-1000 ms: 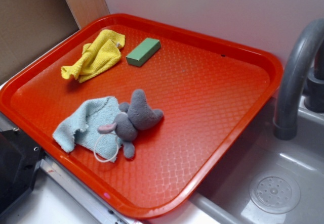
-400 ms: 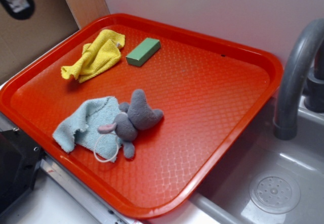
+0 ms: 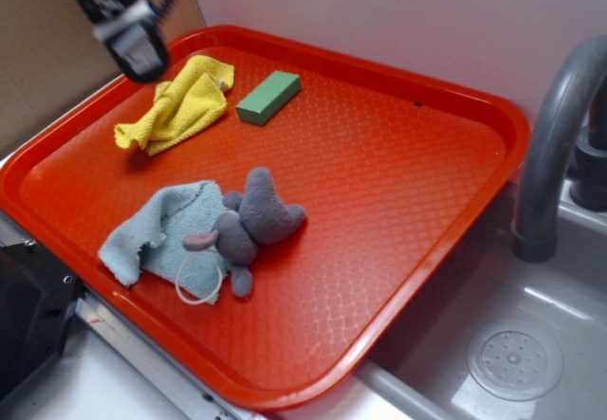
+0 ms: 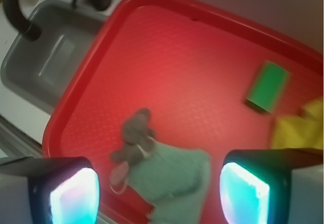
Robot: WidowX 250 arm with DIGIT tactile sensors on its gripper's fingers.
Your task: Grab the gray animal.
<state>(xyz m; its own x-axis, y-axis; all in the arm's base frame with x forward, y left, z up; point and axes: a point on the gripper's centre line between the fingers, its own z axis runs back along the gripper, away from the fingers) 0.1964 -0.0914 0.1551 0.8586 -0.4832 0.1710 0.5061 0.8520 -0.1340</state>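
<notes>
The gray animal point(image 3: 248, 224) is a small gray plush with a pinkish ear and a white string loop. It lies on the red tray point(image 3: 398, 192), partly on a light blue rag point(image 3: 161, 230). In the wrist view the gray animal point(image 4: 134, 139) shows far below, between the fingers. My gripper point(image 3: 133, 31) hangs high at the tray's far left, above the yellow cloth, well apart from the animal. In the wrist view the gripper point(image 4: 159, 196) is open and empty, its fingers wide apart.
A yellow cloth point(image 3: 175, 105) and a green block point(image 3: 268, 96) lie at the tray's back left. A gray sink point(image 3: 512, 344) with a curved faucet point(image 3: 555, 136) is to the right. A wall stands behind the tray.
My gripper has come into the exterior view from the upper left and moved right and down over the tray's back left corner. The toy and cloths have not moved.
</notes>
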